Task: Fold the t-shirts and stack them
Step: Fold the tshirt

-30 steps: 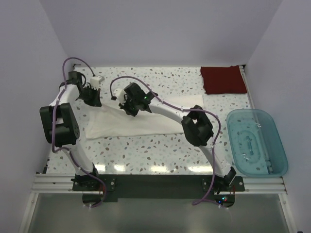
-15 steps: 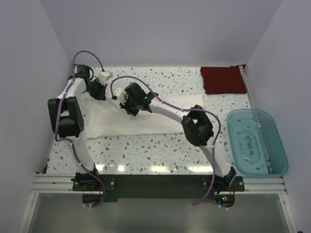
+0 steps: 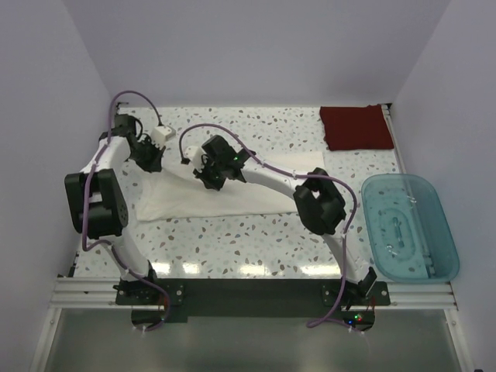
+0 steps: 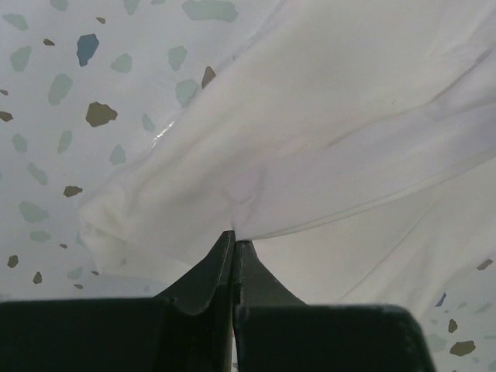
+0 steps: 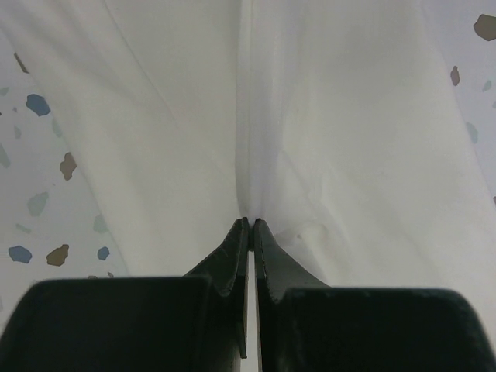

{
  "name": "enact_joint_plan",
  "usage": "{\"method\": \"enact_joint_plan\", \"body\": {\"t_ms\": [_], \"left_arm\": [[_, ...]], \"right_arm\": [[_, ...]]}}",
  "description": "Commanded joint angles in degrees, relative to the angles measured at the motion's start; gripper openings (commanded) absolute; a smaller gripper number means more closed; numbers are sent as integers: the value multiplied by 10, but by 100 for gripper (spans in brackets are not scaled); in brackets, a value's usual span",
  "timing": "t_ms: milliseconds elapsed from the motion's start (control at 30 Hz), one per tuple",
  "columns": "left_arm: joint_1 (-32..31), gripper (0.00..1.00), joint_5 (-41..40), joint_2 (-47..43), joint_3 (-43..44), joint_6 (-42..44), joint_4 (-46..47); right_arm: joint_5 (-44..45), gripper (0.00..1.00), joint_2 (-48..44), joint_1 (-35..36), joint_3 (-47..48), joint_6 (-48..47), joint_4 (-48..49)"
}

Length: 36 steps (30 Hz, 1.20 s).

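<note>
The white t-shirt (image 3: 232, 200) lies stretched across the middle of the table, partly folded into a long band. My left gripper (image 3: 148, 160) is shut on its far left edge; in the left wrist view the tips (image 4: 234, 237) pinch a fold of white cloth (image 4: 325, 116). Further right along the far edge, my right gripper (image 3: 208, 177) is shut on the same shirt, and the right wrist view shows its tips (image 5: 252, 224) clamping a raised ridge of cloth (image 5: 349, 139). At the far right corner rests the dark red t-shirt (image 3: 356, 126), a folded rectangle.
A translucent teal plastic bin (image 3: 408, 226) stands at the table's right edge. Speckled tabletop (image 3: 248, 244) shows in front of the white shirt. Walls close in the table on the left, back and right.
My left gripper swung toward the far wall with the shirt's edge, then came back nearer and left. The right gripper shifted slightly nearer. Both stayed shut on the cloth.
</note>
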Motion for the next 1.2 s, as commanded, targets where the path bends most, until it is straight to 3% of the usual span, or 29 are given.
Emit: {"method": "enact_joint_plan", "body": {"t_ms": [0, 200, 267, 333, 433, 500, 600, 700, 933, 1167], "left_arm": [[14, 0, 0, -30, -29, 30, -11], [21, 1, -12, -41, -74, 29, -21], [35, 11, -6, -42, -74, 25, -30], [54, 30, 29, -41, -47, 22, -57], [91, 34, 86, -37, 10, 44, -112], [93, 36, 98, -44, 21, 47, -122], [78, 35, 125, -50, 13, 4, -106], [55, 32, 140, -46, -9, -30, -73], [35, 28, 162, -21, -65, -124, -10], [29, 26, 88, 34, -96, -182, 43]], "right_arm": [[-24, 0, -42, -2, -11, 1, -5], [-52, 0, -24, 1, -1, -12, -32], [-70, 12, -18, 0, 16, -27, -75], [-102, 41, -30, 1, 33, -45, -113], [-106, 50, -84, -4, -14, -47, -88], [-109, 50, -96, -9, -24, -40, -83], [-111, 34, -74, -21, 14, -4, -83], [-108, 24, -23, -23, 73, 36, -82], [-116, 22, 52, -20, 120, 69, -65], [-74, 22, 80, -22, 80, 46, -63]]}}
